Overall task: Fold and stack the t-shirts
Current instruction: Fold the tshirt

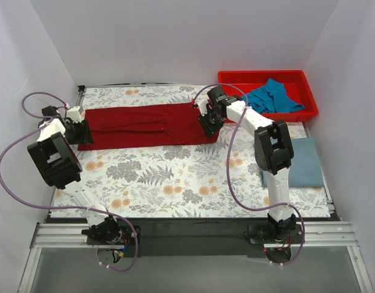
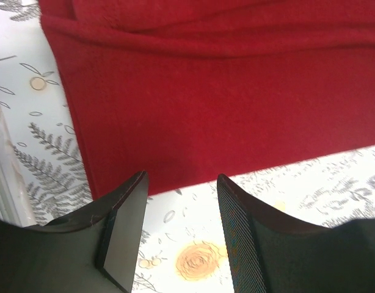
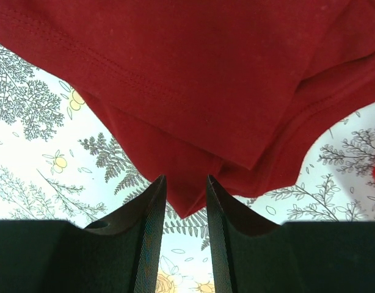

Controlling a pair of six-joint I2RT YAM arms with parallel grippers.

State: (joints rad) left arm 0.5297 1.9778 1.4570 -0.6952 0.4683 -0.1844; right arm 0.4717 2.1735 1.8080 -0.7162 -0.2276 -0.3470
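The dark red t-shirt (image 1: 145, 125) lies as a long folded strip across the far part of the table. My left gripper (image 1: 78, 132) is at its left end, open and empty; in the left wrist view the gripper (image 2: 181, 178) is over bare table just short of the shirt's edge (image 2: 224, 104). My right gripper (image 1: 207, 126) is at the shirt's right end, open. In the right wrist view a corner of the red shirt (image 3: 206, 73) reaches in between the tips of the gripper (image 3: 184, 179). The teal-blue t-shirt (image 1: 274, 97) lies crumpled in the red bin. The grey-blue t-shirt (image 1: 308, 162) lies folded at the right.
The red plastic bin (image 1: 233, 77) stands at the far right corner. The floral tablecloth (image 1: 169, 177) covers the table. White walls close in the left, back and right sides. Purple cables loop off both arms.
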